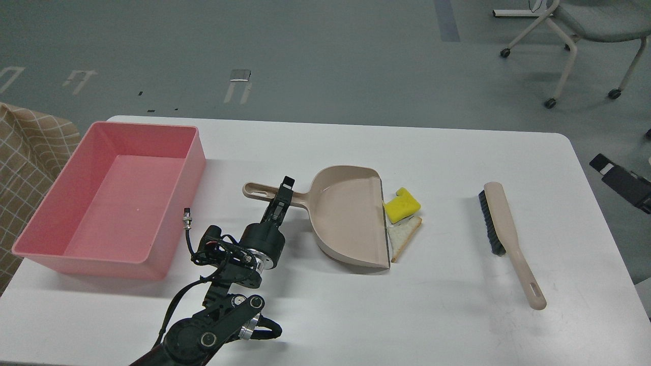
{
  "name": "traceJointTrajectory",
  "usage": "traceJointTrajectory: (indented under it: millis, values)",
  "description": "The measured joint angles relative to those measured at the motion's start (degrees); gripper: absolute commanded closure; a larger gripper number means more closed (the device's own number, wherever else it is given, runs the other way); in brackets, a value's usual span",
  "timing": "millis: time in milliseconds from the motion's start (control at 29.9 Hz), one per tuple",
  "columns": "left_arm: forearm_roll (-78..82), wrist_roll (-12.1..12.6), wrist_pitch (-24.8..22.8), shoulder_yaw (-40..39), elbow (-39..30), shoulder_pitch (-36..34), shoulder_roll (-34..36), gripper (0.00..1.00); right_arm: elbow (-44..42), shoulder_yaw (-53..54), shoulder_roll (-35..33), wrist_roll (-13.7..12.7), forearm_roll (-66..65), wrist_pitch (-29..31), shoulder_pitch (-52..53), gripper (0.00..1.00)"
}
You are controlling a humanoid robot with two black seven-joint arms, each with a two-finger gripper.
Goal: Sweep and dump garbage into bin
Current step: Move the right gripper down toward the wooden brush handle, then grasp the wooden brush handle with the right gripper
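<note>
The yellow notched sponge block (pixel 402 205) and the triangular bread slice (pixel 403 235) lie on the white table, touching the open lip of the beige dustpan (pixel 351 216). The pink bin (pixel 114 195) stands at the table's left and holds nothing that I can see. My left gripper (pixel 282 195) straddles the dustpan's handle (pixel 262 192), its fingers closed on it. A dark part of my right arm (pixel 621 182) shows at the right edge, off the table; its fingers cannot be made out.
A beige hand brush (pixel 506 239) with black bristles lies on the table's right side, apart from the garbage. A checked cloth (pixel 25 152) is left of the bin. A wheeled chair (pixel 585 30) stands on the floor beyond the table.
</note>
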Motion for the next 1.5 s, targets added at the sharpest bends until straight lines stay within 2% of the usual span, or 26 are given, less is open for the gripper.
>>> traceJointTrajectory:
  millis: [167,301,668,836,969,1270,1504]
  values:
    - [0.01,-0.04,0.0,0.0,-0.01,-0.01,0.0,0.85,0.03,-5.22,-0.23,-0.1,-12.63,-0.03,0.16,0.01]
    - [0.01,-0.04,0.0,0.01,-0.01,-0.01,0.0,0.85,0.46,-7.79,0.0,-0.28,-17.63,-0.03,0.26,0.01]
    - [0.01,-0.05,0.01,-0.02,-0.06,-0.09,0.0,0.84,2.19,-8.56,5.43,-1.37,-18.31,1.55,-0.57,0.01]
    - [0.02,-0.04,0.01,-0.03,-0.08,-0.09,0.0,0.84,2.21,-8.45,9.11,-3.44,-18.32,2.78,-2.81,0.01]
    - [0.01,-0.04,0.01,-0.03,-0.08,-0.09,0.0,0.84,2.46,-8.45,10.59,-4.13,-18.32,2.86,-4.03,0.02]
    - [-0.16,0.03,0.01,-0.03,-0.08,-0.3,0.0,0.84,3.4,-8.57,10.46,-4.27,-18.32,3.14,-4.62,0.02]
    - [-0.24,0.03,0.01,-0.03,-0.08,-0.76,0.0,0.83,4.02,-8.99,9.2,-4.14,-18.32,6.27,-2.55,0.02]
